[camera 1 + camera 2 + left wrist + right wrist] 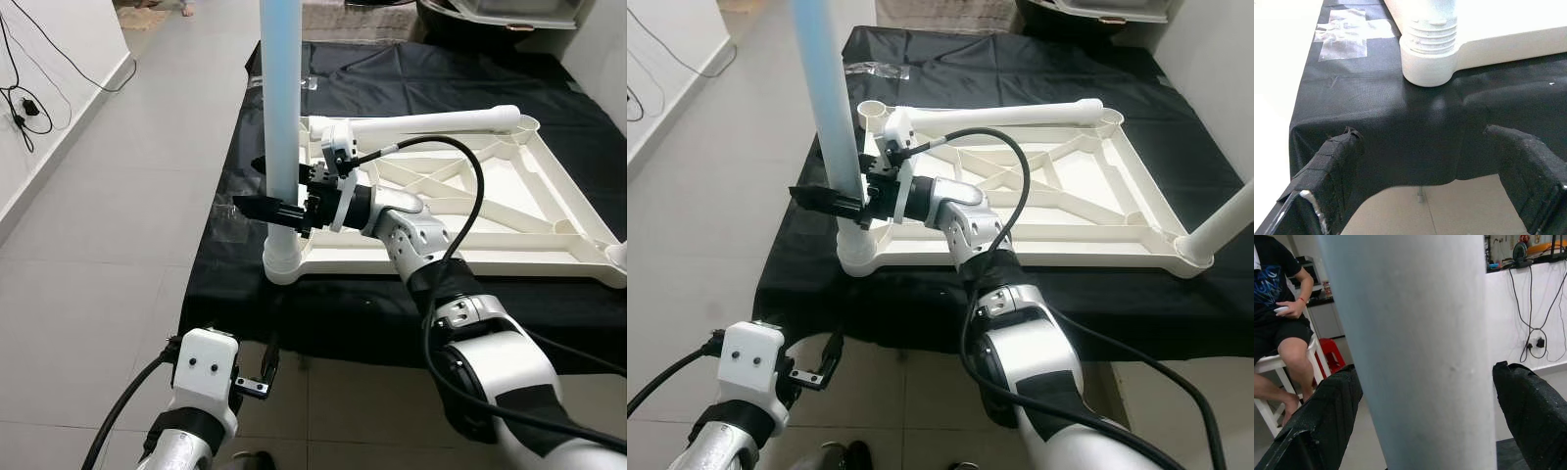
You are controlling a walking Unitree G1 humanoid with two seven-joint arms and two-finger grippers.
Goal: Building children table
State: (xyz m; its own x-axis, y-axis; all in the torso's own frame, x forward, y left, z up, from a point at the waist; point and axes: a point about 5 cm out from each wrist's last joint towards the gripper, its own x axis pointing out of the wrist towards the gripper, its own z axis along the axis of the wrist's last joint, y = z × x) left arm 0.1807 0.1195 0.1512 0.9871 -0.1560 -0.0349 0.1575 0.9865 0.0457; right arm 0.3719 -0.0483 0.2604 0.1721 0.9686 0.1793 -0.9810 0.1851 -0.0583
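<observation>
The white children's table lies upside down on a black cloth. A pale blue-white leg stands upright in its near left corner socket. My right gripper reaches to this leg just above the socket, open, with one black finger on each side of it; the leg fills the gap between them. My left gripper hangs open and empty, low before the cloth's front edge, below that corner. A second leg lies across the table's far edge. A third leg rises from the near right corner.
Grey tiled floor runs along the left of the low cloth-covered platform. Cables hang on the left wall. Behind the leg, a person sits on a white stool, with a red stool beside.
</observation>
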